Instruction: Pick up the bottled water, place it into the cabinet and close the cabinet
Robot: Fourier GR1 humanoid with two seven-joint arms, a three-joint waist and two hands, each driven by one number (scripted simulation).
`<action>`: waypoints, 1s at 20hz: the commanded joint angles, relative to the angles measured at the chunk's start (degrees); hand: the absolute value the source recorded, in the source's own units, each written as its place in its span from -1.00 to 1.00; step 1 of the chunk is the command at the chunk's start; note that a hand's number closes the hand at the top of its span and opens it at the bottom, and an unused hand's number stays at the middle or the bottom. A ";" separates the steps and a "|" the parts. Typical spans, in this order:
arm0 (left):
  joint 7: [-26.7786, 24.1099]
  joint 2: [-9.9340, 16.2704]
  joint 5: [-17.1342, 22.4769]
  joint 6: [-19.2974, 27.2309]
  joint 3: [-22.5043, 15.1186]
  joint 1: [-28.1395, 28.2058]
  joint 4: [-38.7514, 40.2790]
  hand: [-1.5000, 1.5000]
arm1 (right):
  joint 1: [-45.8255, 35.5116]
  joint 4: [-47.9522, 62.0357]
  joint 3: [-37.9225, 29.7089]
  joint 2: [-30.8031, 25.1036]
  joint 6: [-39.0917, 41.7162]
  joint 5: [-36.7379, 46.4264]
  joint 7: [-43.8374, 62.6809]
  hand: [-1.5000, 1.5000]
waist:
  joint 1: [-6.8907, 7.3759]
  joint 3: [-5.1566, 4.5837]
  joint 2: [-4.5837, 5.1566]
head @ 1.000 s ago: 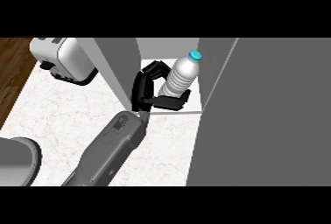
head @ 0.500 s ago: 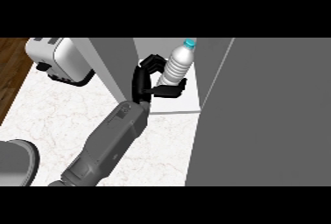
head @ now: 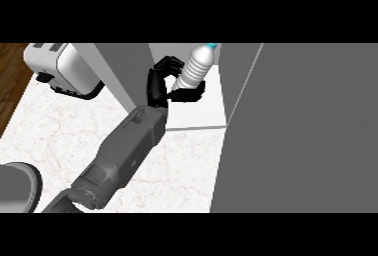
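A toaster (head: 63, 67) sits on the marble bench (head: 66, 135) well to the left of the working hand, with a grey round object (head: 15, 187) at the lower left edge, too cut off to identify. At centre, the robot's left hand (head: 164, 82) curls round the bottled water (head: 193, 67), gripping its lower half; the bottle stands nearly upright, blue cap up, inside the open cabinet (head: 196, 107) over its pale floor. To the right of the hand rises the cabinet door (head: 295, 130), swung open. The placing step looks nearly done. Doing it well likely means setting the bottle down upright, releasing without tipping it, then clearing the door's path. The right hand is out of view.
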 commanded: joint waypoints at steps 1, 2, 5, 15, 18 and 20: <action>-0.98 -0.11 0.46 0.99 2.43 -4.96 5.63 1.00 | 4.10 -4.93 1.50 -0.81 1.51 -1.99 -0.41 -1.00 | -0.73 0.00 0.08; -4.27 -0.11 1.44 -0.43 1.47 -1.41 5.61 1.00 | 1.02 -4.00 -1.89 -1.12 1.91 -4.43 1.34 -1.00 | -0.77 -0.03 0.36; -4.44 0.68 -1.28 0.35 2.08 -5.59 10.33 1.00 | -0.20 -4.09 -2.66 -0.87 1.90 -4.79 2.21 -1.00 | -0.51 -0.02 0.56; -4.30 0.29 -1.38 -0.96 3.40 -9.26 15.03 -1.00 | 1.89 -3.19 -1.32 0.57 2.92 -4.20 -0.65 -1.00 | -1.22 -0.01 0.64; -3.51 1.17 -0.55 -2.75 4.64 -10.58 15.21 -1.00 | 3.46 -4.55 0.09 -0.50 3.68 -2.82 0.51 -1.00 | -1.50 -0.03 0.57; -6.60 -0.10 0.22 -2.82 5.00 -7.20 14.32 -1.00 | 1.17 0.24 3.24 2.03 2.92 -0.06 -1.96 -1.00 | -1.63 -0.07 0.74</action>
